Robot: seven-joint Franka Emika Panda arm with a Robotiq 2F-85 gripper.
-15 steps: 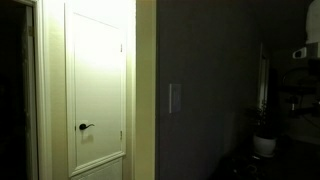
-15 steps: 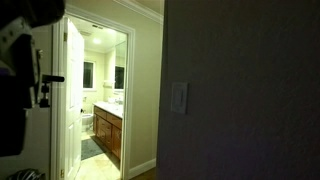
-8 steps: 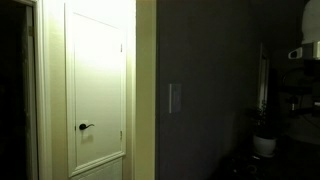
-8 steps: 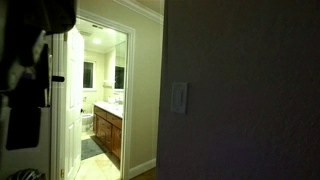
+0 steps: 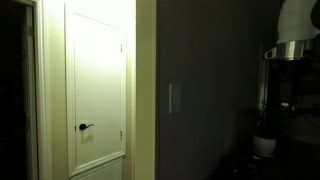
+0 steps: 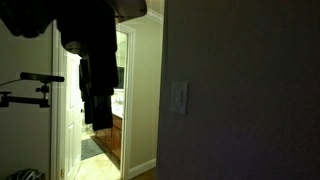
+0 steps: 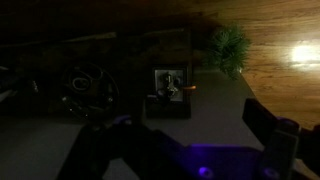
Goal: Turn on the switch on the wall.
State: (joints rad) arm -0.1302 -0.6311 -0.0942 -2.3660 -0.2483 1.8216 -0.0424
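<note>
- The dark wall (image 5: pixel 215 80) around the switch (image 5: pixel 175 97) is seen flat and bare in both exterior views; open room lies in front of it.
- The wall corner is bordered by a closed door (image 5: pixel 95 80) with a projecting handle (image 5: pixel 86 127).
- In an exterior view the open doorway (image 6: pixel 122 120) is partly crossed by the arm (image 6: pixel 93 55), well apart from the switch.
- A stand (image 6: pixel 30 78) is noted beside that doorway.
- A potted plant (image 5: pixel 265 143) is set low, past the wall's far side.
- Clearances in the wrist view can be judged only roughly; it is dim.
</note>
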